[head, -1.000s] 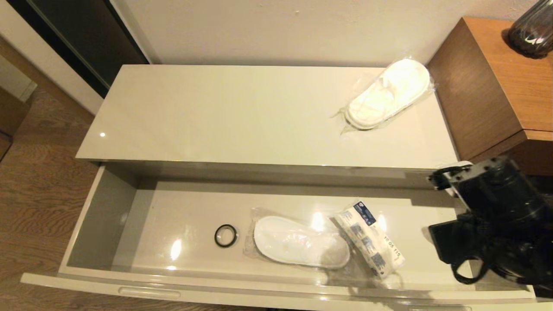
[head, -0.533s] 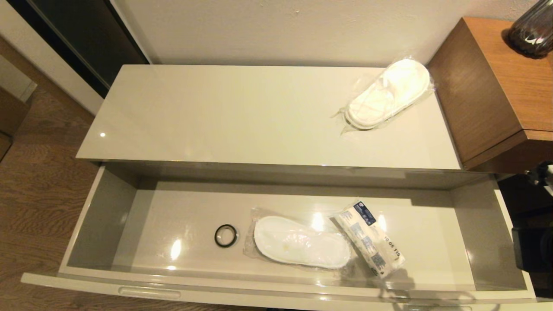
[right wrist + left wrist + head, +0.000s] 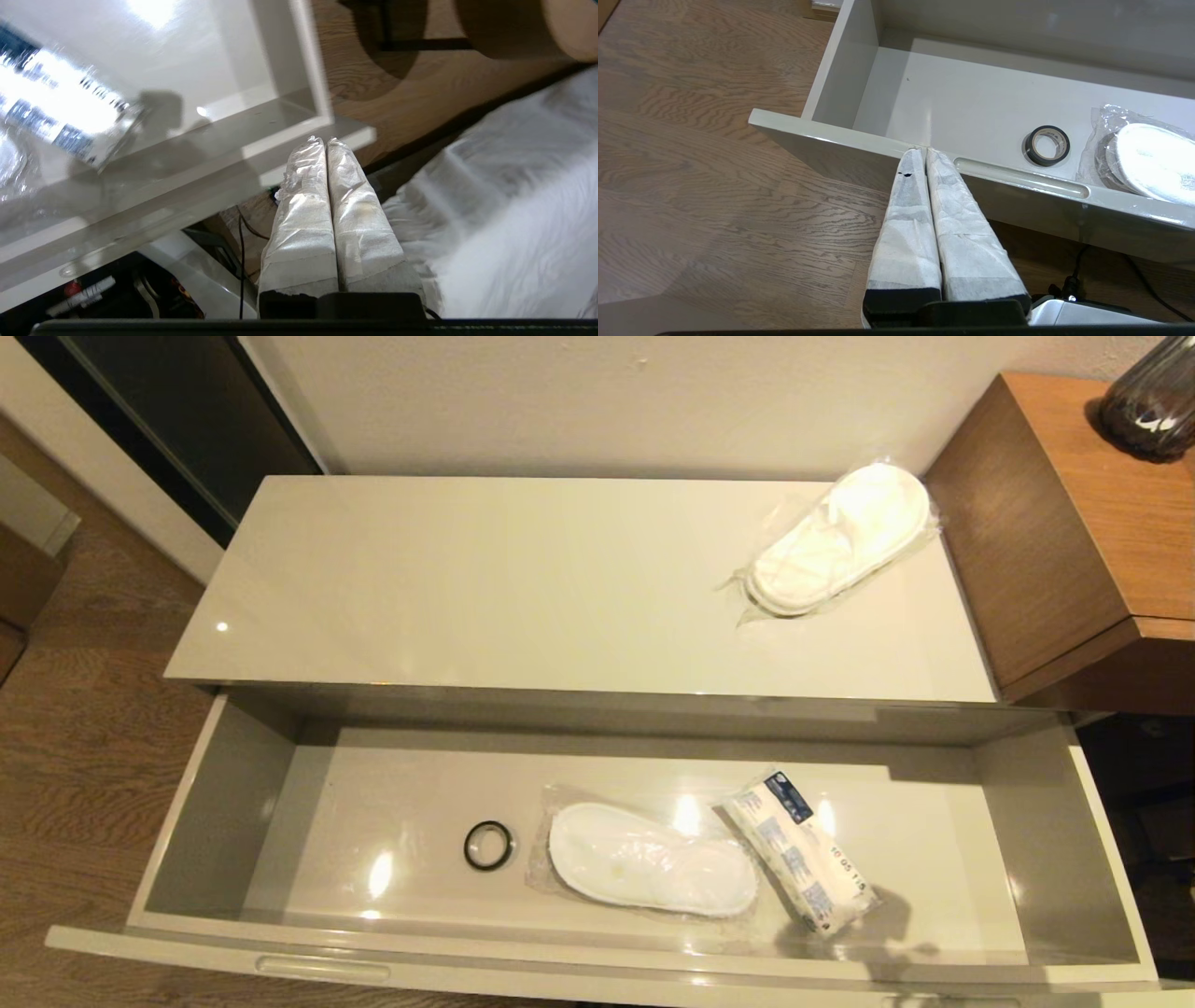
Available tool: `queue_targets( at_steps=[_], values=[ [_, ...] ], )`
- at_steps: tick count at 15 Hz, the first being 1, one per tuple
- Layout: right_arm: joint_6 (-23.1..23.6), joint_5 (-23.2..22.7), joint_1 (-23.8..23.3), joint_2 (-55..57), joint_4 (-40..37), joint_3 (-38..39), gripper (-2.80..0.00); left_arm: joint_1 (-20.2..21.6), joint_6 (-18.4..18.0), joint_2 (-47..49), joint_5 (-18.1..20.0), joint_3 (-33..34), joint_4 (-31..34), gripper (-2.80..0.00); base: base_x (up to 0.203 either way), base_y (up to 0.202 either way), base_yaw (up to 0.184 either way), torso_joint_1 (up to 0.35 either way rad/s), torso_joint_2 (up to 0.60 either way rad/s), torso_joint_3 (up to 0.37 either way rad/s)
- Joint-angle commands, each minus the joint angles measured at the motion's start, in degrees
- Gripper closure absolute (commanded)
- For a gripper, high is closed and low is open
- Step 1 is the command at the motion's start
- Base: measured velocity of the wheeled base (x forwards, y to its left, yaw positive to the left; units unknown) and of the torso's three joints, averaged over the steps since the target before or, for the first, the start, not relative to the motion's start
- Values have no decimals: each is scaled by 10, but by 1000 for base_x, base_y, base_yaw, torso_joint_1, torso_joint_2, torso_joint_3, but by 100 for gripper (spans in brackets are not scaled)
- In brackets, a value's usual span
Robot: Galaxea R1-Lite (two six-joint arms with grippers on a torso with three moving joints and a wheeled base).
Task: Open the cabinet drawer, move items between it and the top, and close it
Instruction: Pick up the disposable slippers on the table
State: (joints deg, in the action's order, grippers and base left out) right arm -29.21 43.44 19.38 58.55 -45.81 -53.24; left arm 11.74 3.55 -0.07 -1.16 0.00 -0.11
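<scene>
The cabinet drawer (image 3: pixel 224 793) stands pulled fully out below the cream-white top (image 3: pixel 523 588). On the drawer floor lie a plastic-wrapped white slipper (image 3: pixel 649 859) and, beside it, a white packet with blue print (image 3: pixel 803 863). Another wrapped pair of slippers (image 3: pixel 840 537) rests at the top's far right. Neither arm shows in the head view. My left gripper (image 3: pixel 923 149) is shut and empty, low in front of the drawer front (image 3: pixel 840 140) next to a handle slot (image 3: pixel 1020 177). My right gripper (image 3: pixel 321 140) is shut and empty, off the drawer's right front corner (image 3: pixel 345 133).
A small black ring (image 3: pixel 487 845) lies in the drawer left of the slipper. A brown wooden desk (image 3: pixel 1074 523) with a dark vase (image 3: pixel 1153 397) stands right of the cabinet. White bedding (image 3: pixel 504 210) lies beside the right gripper. Wood floor (image 3: pixel 75 728) runs along the left.
The right arm has drawn back from the drawer's right end and left the head view. The slippers, packet and ring have not moved.
</scene>
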Motion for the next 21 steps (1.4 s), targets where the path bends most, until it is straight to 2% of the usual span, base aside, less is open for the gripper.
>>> queue_targets(
  at_steps=[1,5,7,8,9,10,11,12,15,18,19,21],
  values=[
    [-1,2,-22,-86,-50,-29,0,0,0,-22,-1,0,0,0,0,0,0,0,0,0],
    [5,-4,-45,-168,-123,-63,0,0,1,-22,-1,0,0,0,0,0,0,0,0,0],
    [18,-32,-49,-206,-146,-65,0,0,0,-22,-1,0,0,0,0,0,0,0,0,0],
    [49,-76,-49,-238,-150,-68,0,0,1,-22,-1,0,0,0,0,0,0,0,0,0],
    [113,-138,-48,-269,-151,-76,0,0,1,-22,-1,0,0,0,0,0,0,0,0,0],
    [200,-216,-48,-296,-150,-87,0,0,1,-22,-1,0,0,0,0,0,0,0,0,0],
    [252,-286,-48,-314,-149,-100,0,0,1,-22,-1,0,0,0,0,0,0,0,0,0],
    [282,-345,-48,-332,-152,-113,0,0,1,-22,-1,0,0,0,0,0,0,0,0,0],
    [320,-437,-52,-362,-164,-124,0,0,0,-22,-1,0,0,0,0,0,0,0,0,0],
    [318,-473,-98,-369,-161,-125,0,0,0,-22,-1,0,0,0,0,0,0,0,0,0],
    [318,-475,-124,-361,-157,-126,0,0,1,-22,-1,0,0,0,0,0,0,0,0,0],
    [312,-490,-222,-311,-126,-132,0,0,0,-22,-1,0,0,0,0,0,0,0,0,0]
  ],
)
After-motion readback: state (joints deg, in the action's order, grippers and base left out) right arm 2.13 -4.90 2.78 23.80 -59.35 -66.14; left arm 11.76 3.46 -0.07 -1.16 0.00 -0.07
